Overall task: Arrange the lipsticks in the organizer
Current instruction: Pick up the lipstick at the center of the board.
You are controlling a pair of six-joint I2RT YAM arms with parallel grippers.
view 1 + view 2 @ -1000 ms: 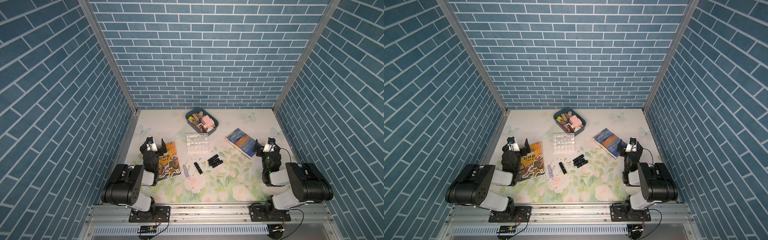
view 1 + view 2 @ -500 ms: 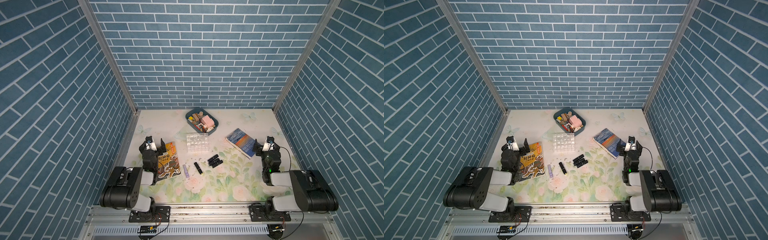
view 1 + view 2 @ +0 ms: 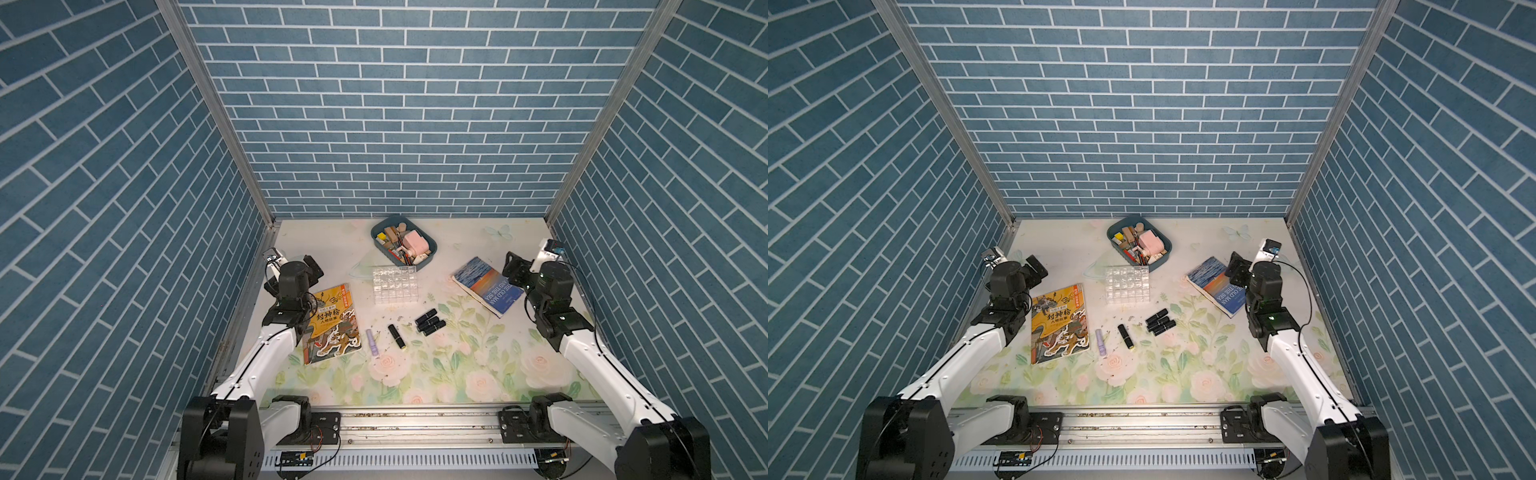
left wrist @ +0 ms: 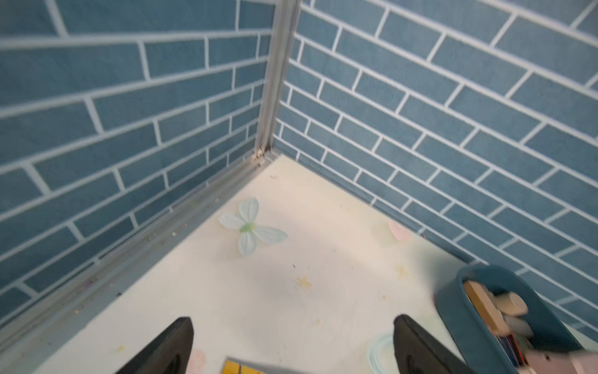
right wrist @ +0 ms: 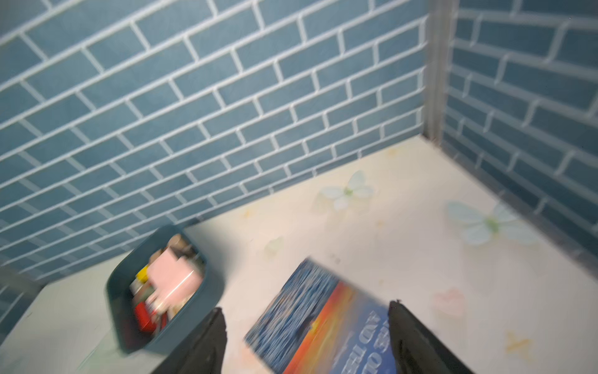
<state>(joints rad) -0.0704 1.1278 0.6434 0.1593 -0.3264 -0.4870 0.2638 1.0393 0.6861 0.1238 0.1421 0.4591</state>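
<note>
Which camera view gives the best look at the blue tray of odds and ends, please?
In both top views the blue tray shows whole and sharp, near the back wall, so a top view is best. The right wrist view shows it almost whole but blurred; the left wrist view catches only one end, cut by the picture's edge.

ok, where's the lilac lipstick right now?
In a top view the lilac lipstick lies flat on the table, on the robot's left side, between the yellow book and the black-and-gold lipstick.

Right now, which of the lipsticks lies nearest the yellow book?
The slim lilac lipstick, the only pale one; the gold-tipped black one and three black ones lie farther from the book.
</note>
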